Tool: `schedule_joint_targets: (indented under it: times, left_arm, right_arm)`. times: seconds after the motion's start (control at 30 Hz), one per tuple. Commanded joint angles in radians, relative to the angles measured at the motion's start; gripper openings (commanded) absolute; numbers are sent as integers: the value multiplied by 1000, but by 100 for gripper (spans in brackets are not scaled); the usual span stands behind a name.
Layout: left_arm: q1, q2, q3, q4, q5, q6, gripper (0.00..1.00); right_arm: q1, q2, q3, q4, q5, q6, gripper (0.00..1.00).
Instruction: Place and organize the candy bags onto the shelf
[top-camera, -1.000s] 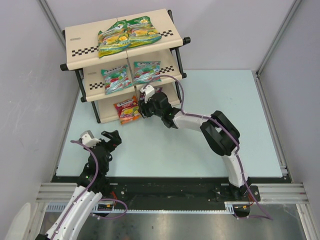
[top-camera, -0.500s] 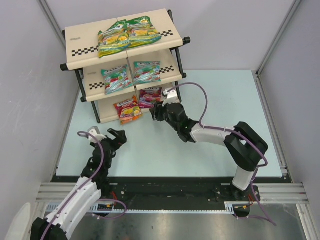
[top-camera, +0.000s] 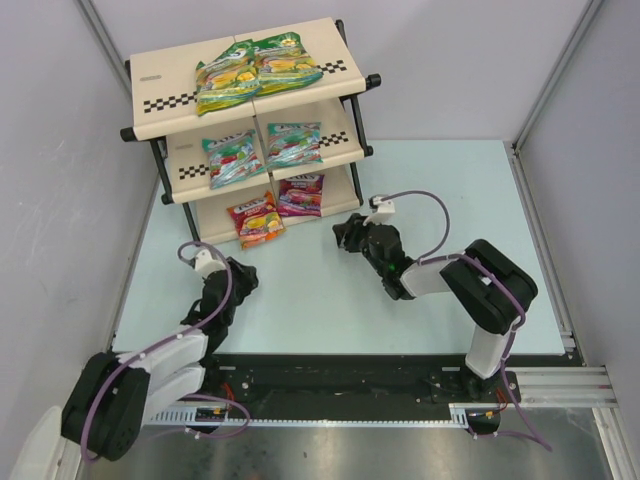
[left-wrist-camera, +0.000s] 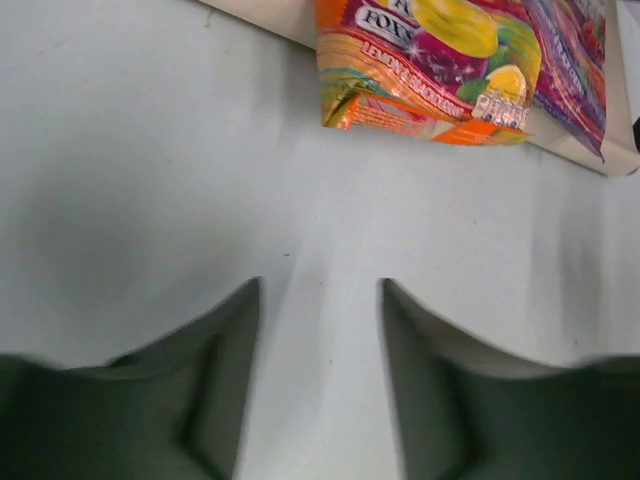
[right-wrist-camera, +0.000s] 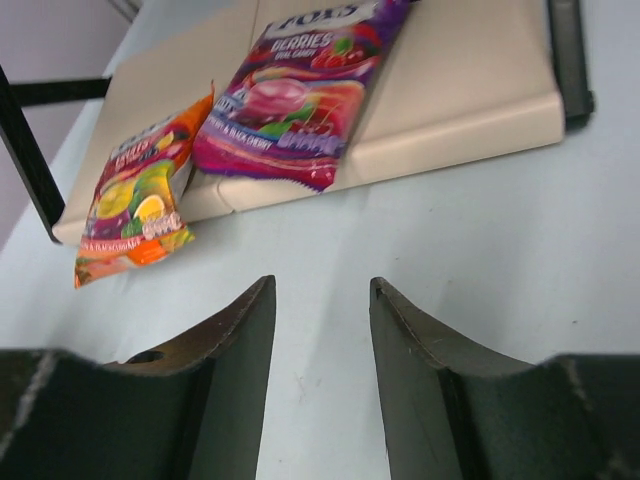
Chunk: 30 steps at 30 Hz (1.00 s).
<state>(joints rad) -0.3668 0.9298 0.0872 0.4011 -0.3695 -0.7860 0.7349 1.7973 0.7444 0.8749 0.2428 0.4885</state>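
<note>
The shelf (top-camera: 160, 95) stands at the table's far left. Two green-yellow candy bags (top-camera: 228, 82) lie on its top tier and two teal ones (top-camera: 232, 158) on the middle tier. On the bottom tier lie a red-orange bag (top-camera: 256, 220) (left-wrist-camera: 420, 60) (right-wrist-camera: 135, 205) and a purple-pink bag (top-camera: 300, 194) (right-wrist-camera: 300, 100). My left gripper (top-camera: 240, 275) (left-wrist-camera: 320, 290) hovers low over the mat, open and empty, just short of the red-orange bag. My right gripper (top-camera: 345, 235) (right-wrist-camera: 322, 285) is open and empty, to the right of the bottom tier and facing it.
The light blue mat (top-camera: 400, 180) covers the table, with grey walls close on both sides. The shelf's black frame tube (right-wrist-camera: 25, 150) and the front edge of its bottom panel (right-wrist-camera: 470, 90) lie ahead of the right gripper. The purple-pink bag's edge (left-wrist-camera: 575, 60) shows at the left wrist view's top right.
My right gripper has drawn back to the right from the bottom tier, leaving the purple-pink bag lying there. The left arm has folded down toward its base and its jaws have narrowed.
</note>
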Motion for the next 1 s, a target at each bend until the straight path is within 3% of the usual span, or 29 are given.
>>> schedule_joint_targets:
  times: [0.0, 0.03, 0.07, 0.1, 0.7, 0.97]
  left_arm:
    - [-14, 79, 60, 171, 29, 13, 41]
    - [-18, 102, 62, 182, 29, 14, 32]
    - [-20, 115, 68, 202, 27, 14, 11]
    - [-21, 125, 72, 208, 21, 14, 0]
    - [-43, 541, 201, 489, -6, -12, 0]
    - [-43, 613, 259, 519, -32, 7, 0]
  right_arm:
    - [-42, -24, -56, 174, -45, 74, 46]
    - [-49, -27, -66, 193, -49, 79, 45]
    - [-58, -26, -73, 202, -56, 85, 45]
    - [-63, -27, -86, 213, -69, 96, 45]
    - [-150, 37, -151, 404, -203, 208, 41]
    - [-160, 48, -155, 432, -226, 216, 41]
